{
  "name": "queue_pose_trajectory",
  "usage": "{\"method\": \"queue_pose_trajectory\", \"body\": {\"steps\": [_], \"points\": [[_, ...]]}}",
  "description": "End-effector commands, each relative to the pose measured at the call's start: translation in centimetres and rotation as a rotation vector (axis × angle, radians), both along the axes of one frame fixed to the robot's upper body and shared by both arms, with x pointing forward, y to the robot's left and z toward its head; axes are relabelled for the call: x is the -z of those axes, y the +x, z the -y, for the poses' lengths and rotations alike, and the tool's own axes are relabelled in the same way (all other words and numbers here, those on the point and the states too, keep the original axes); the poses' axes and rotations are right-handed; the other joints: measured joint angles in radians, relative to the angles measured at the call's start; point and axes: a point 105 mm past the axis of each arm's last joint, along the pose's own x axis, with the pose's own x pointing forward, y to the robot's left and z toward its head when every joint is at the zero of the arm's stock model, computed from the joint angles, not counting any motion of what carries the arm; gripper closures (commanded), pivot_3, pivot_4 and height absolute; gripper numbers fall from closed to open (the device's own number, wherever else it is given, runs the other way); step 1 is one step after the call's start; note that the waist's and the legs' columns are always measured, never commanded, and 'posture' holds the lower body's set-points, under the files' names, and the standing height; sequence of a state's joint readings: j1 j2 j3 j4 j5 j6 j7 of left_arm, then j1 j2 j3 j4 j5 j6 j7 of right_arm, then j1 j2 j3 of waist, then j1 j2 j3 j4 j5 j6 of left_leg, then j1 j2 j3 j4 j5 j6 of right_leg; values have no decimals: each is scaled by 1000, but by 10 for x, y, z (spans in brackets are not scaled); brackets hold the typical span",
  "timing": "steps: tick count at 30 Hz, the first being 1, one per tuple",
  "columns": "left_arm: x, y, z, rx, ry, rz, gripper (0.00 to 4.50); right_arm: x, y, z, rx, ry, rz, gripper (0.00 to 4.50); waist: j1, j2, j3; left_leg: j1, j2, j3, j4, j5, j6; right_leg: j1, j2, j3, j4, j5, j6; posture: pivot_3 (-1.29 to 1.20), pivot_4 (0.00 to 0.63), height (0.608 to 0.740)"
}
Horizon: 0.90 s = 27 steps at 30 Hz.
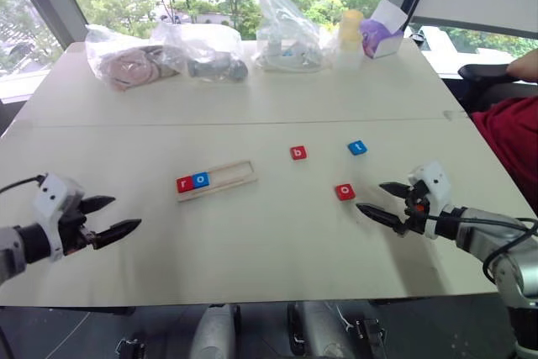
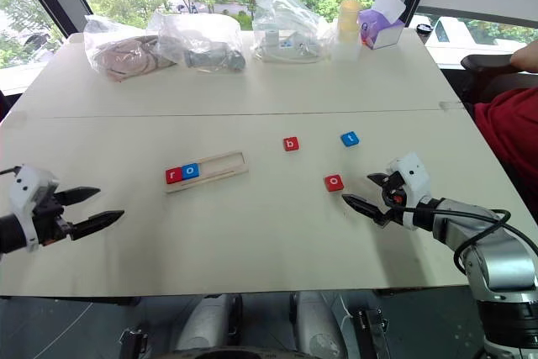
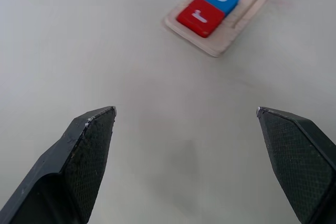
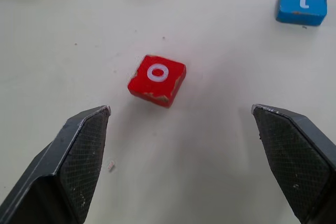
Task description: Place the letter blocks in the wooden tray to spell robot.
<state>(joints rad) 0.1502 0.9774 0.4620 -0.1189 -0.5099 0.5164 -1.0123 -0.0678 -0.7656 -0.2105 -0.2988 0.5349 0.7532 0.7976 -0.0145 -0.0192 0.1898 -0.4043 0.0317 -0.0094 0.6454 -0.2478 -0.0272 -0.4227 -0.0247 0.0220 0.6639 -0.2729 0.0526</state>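
Wooden tray [image 1: 217, 180] held red r [image 1: 184, 184] and blue o [image 1: 201, 179]; right gripper [image 1: 376, 201], at 3 o'clock of red o [image 1: 345, 192], and left gripper stood apart, empty.

Left end effector [image 1: 118, 216] and right end effector [image 1: 376, 197] — both spread wide, empty.

Along the far edge of the pale table [image 1: 252, 241] lie three clear plastic bags [image 1: 202, 50] of odds and ends, a yellowish bottle [image 1: 349, 35] and a purple tissue box [image 1: 382, 33], with a person's red sleeve [image 1: 511, 136] just past the table's right side.
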Motion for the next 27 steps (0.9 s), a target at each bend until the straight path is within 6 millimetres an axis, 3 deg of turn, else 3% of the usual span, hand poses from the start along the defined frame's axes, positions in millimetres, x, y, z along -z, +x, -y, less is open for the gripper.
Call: {"method": "queue_pose_trajectory", "body": {"steps": [1,4,9,19,26,27], "points": [[-5,13,2,108,78,-1,0,-28,-13,-49,-212,78,26,19,0,0,0,0,0,0,0,0,0,0,0,0,0,0,0,0,150,740],[-5,36,15,206,95,3,0,-30,-22,-90,-360,92,22,19,0,-1,-1,0,0,0,0,0,0,0,2,0,0,0,0,0,150,740],[8,62,42,349,114,-23,0,-31,-26,-125,-439,121,46,19,2,-1,-1,-3,0,0,1,0,1,-2,5,1,0,3,5,0,150,740],[39,86,64,420,156,-24,0,-24,-24,-128,-379,126,63,19,0,-2,-1,-3,1,0,3,0,1,-3,8,2,1,5,7,0,150,740],[65,81,71,498,199,-68,0,-27,-14,-116,-317,107,93,19,3,0,-5,-2,0,0,4,0,1,-1,8,3,1,6,7,0,150,740],[67,79,71,507,192,-76,264,-27,-13,-113,-306,101,98,4,3,1,-6,-2,0,0,4,0,1,-1,8,3,1,6,7,0,150,740]]}}
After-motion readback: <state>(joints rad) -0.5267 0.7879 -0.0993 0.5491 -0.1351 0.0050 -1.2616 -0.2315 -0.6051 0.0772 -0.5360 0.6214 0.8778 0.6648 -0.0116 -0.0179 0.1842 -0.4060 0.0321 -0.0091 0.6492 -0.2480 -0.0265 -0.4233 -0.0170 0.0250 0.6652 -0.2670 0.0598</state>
